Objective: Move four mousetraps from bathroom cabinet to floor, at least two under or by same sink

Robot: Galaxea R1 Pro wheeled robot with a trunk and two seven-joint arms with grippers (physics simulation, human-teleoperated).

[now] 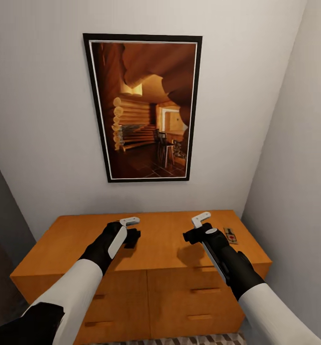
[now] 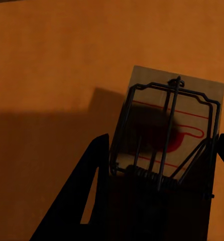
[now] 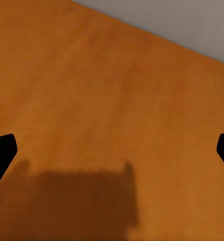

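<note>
Head view: the step in hand appears to be the pick-up phase — collecting mousetraps from the cabinet (image 1: 175,239) top. The left gripper (image 1: 131,235) hovers over the centre of the top; the right gripper (image 1: 195,234) hovers further along it, with a second mousetrap (image 1: 231,235) lying flat just beside and outboard of it, near the cabinet's end.

Left wrist view: a mousetrap (image 2: 175,125) sits between the dark fingers (image 2: 87,191), apparently clamped at its near end, board and spring bar projecting forward. The hold looks closed on the trap, though the contact itself is in shadow.

Right wrist view: the fingertips (image 3: 2,150) stand wide apart, empty — bare cabinet top between them.

Next move, as judged: shift the right gripper sideways over the second mousetrap, descend, close.
</note>
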